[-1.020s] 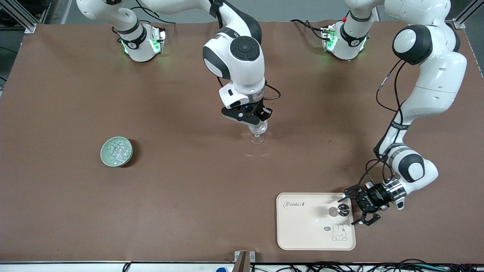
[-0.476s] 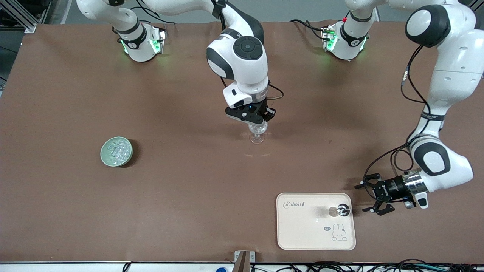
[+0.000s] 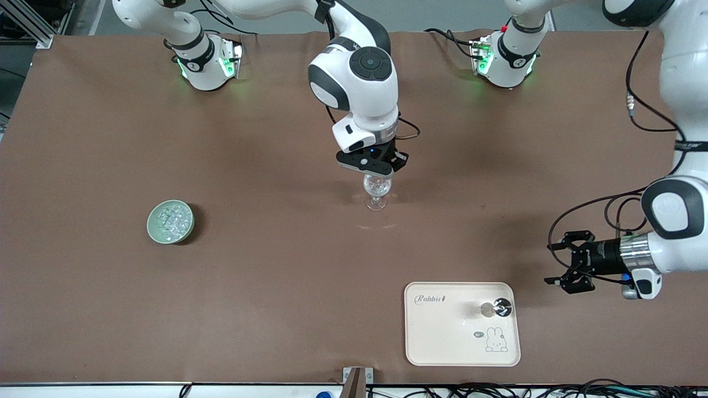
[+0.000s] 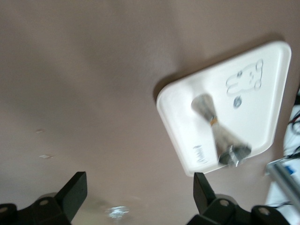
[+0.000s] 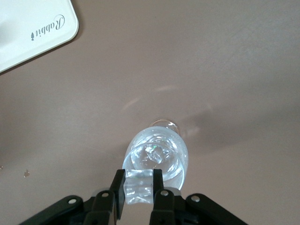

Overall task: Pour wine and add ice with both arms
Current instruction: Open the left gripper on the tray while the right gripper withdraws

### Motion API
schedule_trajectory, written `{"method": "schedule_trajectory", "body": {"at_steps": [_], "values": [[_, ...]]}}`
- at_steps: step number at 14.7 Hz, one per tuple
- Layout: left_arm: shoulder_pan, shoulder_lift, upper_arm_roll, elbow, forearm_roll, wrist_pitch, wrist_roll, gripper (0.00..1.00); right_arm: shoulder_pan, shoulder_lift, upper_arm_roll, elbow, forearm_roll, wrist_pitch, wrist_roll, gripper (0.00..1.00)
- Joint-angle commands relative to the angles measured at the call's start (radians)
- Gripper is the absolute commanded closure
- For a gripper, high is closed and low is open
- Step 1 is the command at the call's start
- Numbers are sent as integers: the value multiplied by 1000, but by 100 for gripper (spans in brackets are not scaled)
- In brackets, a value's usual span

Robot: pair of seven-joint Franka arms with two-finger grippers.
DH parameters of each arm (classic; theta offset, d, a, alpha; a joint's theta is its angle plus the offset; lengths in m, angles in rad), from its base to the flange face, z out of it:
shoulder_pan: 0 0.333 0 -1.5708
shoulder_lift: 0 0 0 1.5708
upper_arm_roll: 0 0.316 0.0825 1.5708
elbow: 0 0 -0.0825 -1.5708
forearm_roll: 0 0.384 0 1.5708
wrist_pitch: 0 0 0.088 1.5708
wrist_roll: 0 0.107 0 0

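A clear stemmed glass [image 3: 376,194] stands mid-table. My right gripper [image 3: 378,174] hangs just over its rim, shut on one ice cube [image 5: 139,188]. In the right wrist view the glass [image 5: 159,152] holds another cube. More ice [image 3: 170,220] is heaped in a pale green bowl [image 3: 152,228] toward the right arm's end. A small metal double-cone jigger stands on a cream tray [image 3: 442,331]. My left gripper [image 3: 558,260] is open and empty over bare table beside the tray, at the left arm's end. In the left wrist view it [image 4: 138,192] is clear of the jigger [image 4: 216,133].
The cream tray [image 4: 258,112] with a rabbit drawing lies near the table's front edge, and its corner shows in the right wrist view [image 5: 28,28]. Both arm bases [image 3: 204,61] stand along the edge farthest from the front camera. Cables run along the front edge.
My left gripper has drawn away from the jigger on the tray, toward the left arm's end of the table, staying open. My right gripper has shifted slightly over the glass.
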Motion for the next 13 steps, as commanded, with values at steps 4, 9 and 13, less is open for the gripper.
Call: {"method": "schedule_trajectory", "body": {"at_steps": [4, 9, 13], "values": [[-22, -140, -105, -6, 266, -118, 1, 0, 14, 3, -9, -7, -17, -3, 12, 72], [-17, -239, -228, -5, 474, -138, 105, 0, 5, -1, -11, -10, -17, -12, 4, 0], [-23, -337, -245, -9, 521, -198, 289, 0, -27, -23, -16, -8, -17, -80, -71, 0]]}}
